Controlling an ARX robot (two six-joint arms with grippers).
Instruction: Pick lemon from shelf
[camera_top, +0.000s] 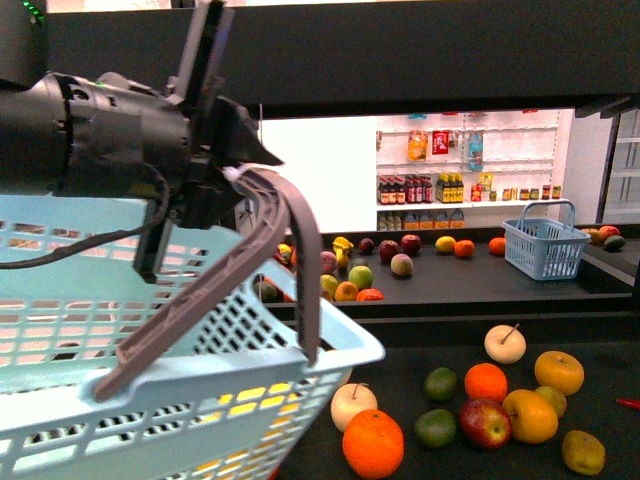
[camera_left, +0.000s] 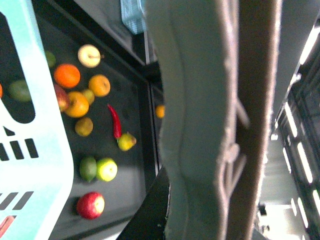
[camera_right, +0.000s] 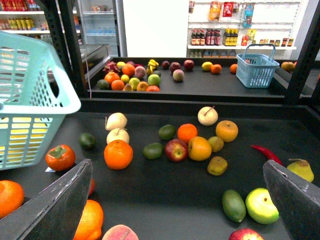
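Note:
A dull yellow lemon (camera_right: 217, 165) lies on the black shelf tray (camera_right: 165, 200), just right of a cluster of oranges and apples. It also shows in the front view (camera_top: 583, 452) and the left wrist view (camera_left: 84, 126). My right gripper (camera_right: 172, 205) is open and empty, hovering low over the tray with the lemon ahead of it, nearer the right finger (camera_right: 295, 200). My left gripper (camera_top: 235, 165) is shut on the grey handle (camera_top: 290, 250) of a light blue basket (camera_top: 150, 380), held above the tray's left side. The handle (camera_left: 200, 120) fills the left wrist view.
A lime (camera_right: 233, 205) and green apple (camera_right: 261, 205) lie by my right finger, oranges (camera_right: 89, 220) by the left finger. A red chili (camera_right: 267, 153) and pear (camera_right: 300, 169) lie right. A farther shelf holds fruit and a small blue basket (camera_top: 545, 245).

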